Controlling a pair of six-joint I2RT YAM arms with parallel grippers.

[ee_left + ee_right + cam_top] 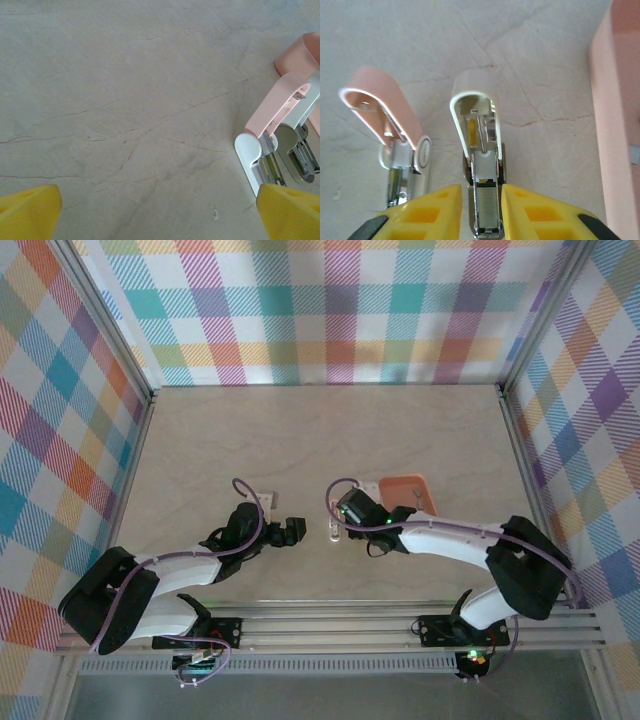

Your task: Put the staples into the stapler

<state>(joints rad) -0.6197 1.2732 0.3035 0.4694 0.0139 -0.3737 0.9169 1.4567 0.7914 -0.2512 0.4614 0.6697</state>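
The stapler lies on the table with its pale-lined lid swung open away from me. Its metal channel runs back between my right gripper's yellow fingers. A grey block of staples sits in that channel. My right gripper straddles the channel with its jaws narrowly parted, a thin gap on each side. In the top view it hovers at the table's middle, over the stapler. My left gripper is wide open over bare table, holding nothing, just left of the stapler.
A second small pink-lidded stapler, also open, lies just left of the first, seen too in the left wrist view. A salmon-orange tray stands right of the right gripper, its wall close by. A small whitish piece behind the left gripper is part of the arm.
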